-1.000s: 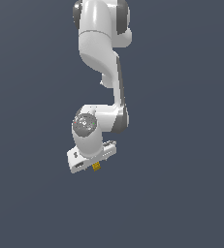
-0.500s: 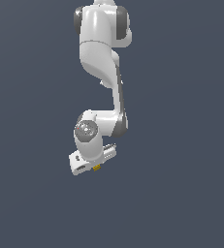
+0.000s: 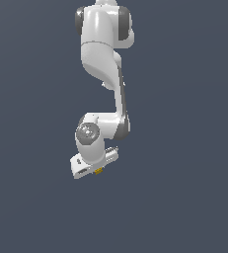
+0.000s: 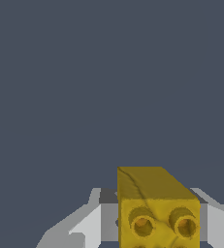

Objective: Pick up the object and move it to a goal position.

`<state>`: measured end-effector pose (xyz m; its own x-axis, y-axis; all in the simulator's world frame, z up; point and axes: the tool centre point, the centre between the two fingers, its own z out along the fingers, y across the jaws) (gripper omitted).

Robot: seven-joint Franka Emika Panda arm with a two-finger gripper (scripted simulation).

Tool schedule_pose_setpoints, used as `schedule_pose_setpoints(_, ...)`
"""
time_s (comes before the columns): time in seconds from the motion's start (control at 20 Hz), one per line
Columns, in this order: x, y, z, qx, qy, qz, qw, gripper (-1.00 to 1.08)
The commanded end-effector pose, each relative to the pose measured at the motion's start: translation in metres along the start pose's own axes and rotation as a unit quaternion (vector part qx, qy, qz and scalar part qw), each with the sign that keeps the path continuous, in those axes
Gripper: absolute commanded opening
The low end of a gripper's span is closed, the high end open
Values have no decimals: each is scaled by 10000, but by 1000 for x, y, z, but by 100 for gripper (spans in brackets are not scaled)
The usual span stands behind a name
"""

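The little yellow cube is seen clamped between the fingers of the claw, tucked right under the arm's wrist, presumably so it can be carried off to the goal without slipping.

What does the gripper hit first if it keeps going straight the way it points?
Nothing visible: past the small yellow-gold block held in the white gripper, the wrist view shows only plain grey-blue background, though its depth is unclear.

Yellow-gold block with two round studs, between the claw's fingers.
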<state>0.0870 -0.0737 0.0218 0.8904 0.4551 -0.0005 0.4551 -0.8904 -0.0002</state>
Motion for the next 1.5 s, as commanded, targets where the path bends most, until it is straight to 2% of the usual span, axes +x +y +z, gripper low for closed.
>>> schedule_pose_setpoints(0.0, 0, 0, 0, -2, 2, 0, 10000, -100)
schedule_pose_setpoints(0.3, 0, -10, -5, -2, 2, 0, 10000, -100)
schedule_pose_setpoints(0.6, 1, -35, -19, -2, 2, 0, 10000, -100)
schedule_pose_setpoints(1.45, 7, -177, -95, -3, 0, -1, 10000, -100)
